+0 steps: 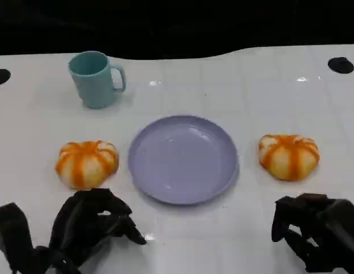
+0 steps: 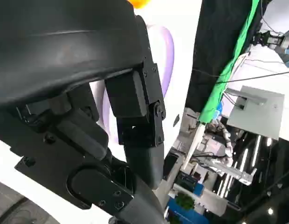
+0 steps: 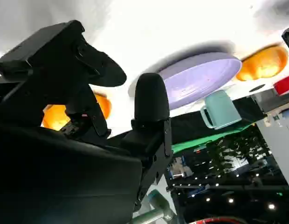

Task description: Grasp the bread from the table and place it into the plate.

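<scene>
- Left hand [image 1: 88, 228] low at the near edge of the white table [image 1: 222, 80], fingers curled in and drawn together, nothing in them.
- Just beyond those fingertips sits the left bread [image 1: 87, 163], an orange-striped bun flat on the table, close to the fingers but not touching.
- Right hand [image 1: 314, 231] at the near right, fingers bent downward, nothing gripped; whether they are spread or closed I cannot tell from above.
- From the right wrist, that hand's fingers [image 3: 151, 100] stand apart from the thumb side with open space between them, holding nothing.
- The right bread [image 1: 288, 156] lies just beyond the right fingers, a clear gap between them; at the right wrist it glows orange behind the fingers.
- Plate [image 1: 184, 158], lilac and bare, sits between the two breads, ahead of both hands and inward from each set of fingers.
- Teal mug [image 1: 96, 79] stands upright well beyond the left fingers, past the left bread, handle turned toward the plate side.
- From the left wrist the plate's lilac rim [image 2: 167, 51] peeks past the fingers.
</scene>
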